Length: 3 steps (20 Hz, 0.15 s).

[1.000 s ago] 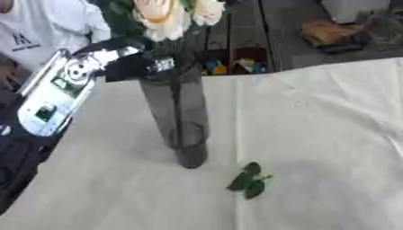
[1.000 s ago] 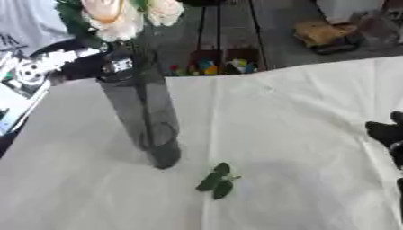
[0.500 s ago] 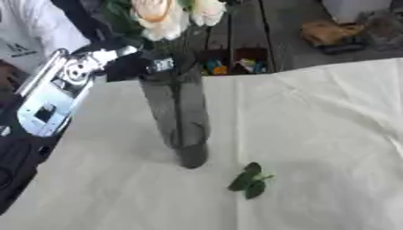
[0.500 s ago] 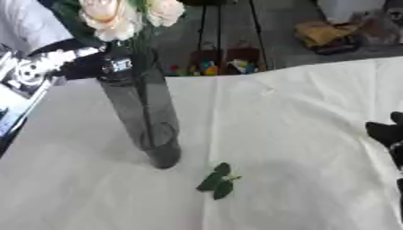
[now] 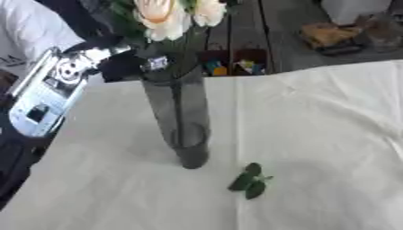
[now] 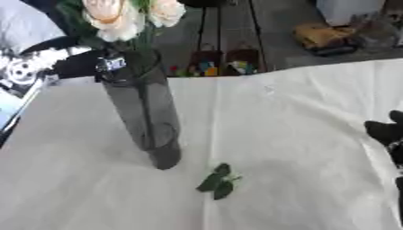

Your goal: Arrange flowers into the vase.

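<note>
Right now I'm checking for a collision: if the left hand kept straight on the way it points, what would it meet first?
Probably the vase: the left hand sits at its upper part, below the flowers; contact unclear.

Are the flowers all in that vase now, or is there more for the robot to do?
Mostly done, it seems: cream roses stand in the tall grey glass vase. The left hand is behind the vase's top; whether it grips is unclear. The right hand waits at the table's edge. A green leaf sprig lies loose on the white cloth.
</note>
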Available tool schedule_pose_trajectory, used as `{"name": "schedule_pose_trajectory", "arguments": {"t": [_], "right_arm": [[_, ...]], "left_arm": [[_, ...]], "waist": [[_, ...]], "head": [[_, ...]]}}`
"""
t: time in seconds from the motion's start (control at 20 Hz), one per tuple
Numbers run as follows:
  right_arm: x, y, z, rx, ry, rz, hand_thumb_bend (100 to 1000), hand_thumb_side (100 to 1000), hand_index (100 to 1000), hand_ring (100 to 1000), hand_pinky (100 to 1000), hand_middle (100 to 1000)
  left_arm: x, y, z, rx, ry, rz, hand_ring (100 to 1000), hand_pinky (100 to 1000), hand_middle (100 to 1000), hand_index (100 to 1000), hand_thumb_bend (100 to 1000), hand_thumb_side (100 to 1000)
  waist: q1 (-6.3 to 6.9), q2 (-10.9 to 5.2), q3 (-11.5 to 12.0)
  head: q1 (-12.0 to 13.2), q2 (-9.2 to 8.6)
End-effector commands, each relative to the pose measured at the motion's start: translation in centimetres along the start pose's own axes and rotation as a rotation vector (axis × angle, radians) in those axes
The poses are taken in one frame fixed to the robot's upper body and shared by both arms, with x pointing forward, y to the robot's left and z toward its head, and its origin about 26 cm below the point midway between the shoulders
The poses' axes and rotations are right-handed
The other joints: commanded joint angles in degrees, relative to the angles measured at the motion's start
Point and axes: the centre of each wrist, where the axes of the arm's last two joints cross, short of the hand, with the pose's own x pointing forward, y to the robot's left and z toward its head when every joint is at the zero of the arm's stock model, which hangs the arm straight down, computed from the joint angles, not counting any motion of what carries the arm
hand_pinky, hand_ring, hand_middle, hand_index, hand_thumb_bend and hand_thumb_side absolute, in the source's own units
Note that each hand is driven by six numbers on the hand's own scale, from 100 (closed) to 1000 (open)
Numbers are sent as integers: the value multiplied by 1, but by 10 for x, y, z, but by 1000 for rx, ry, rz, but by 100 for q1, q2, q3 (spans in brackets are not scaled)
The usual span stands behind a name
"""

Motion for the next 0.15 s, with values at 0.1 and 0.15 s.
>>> {"name": "schedule_pose_trajectory", "arguments": {"t": [0.1, 0.15], "right_arm": [[5, -1, -3, -1, -22, 5, 100, 1000, 787, 755, 834, 584], [5, -2, -3, -1, -23, 5, 100, 1000, 787, 755, 834, 584]], "left_arm": [[-3, 19, 13, 43, 4, -32, 1000, 1000, 1000, 1000, 490, 1000], [-3, 19, 14, 44, 4, -34, 1000, 1000, 1000, 1000, 495, 1000]], "waist": [[-40, -154, 27], [-43, -153, 31]], "head": [[-9, 32], [-9, 30]]}}
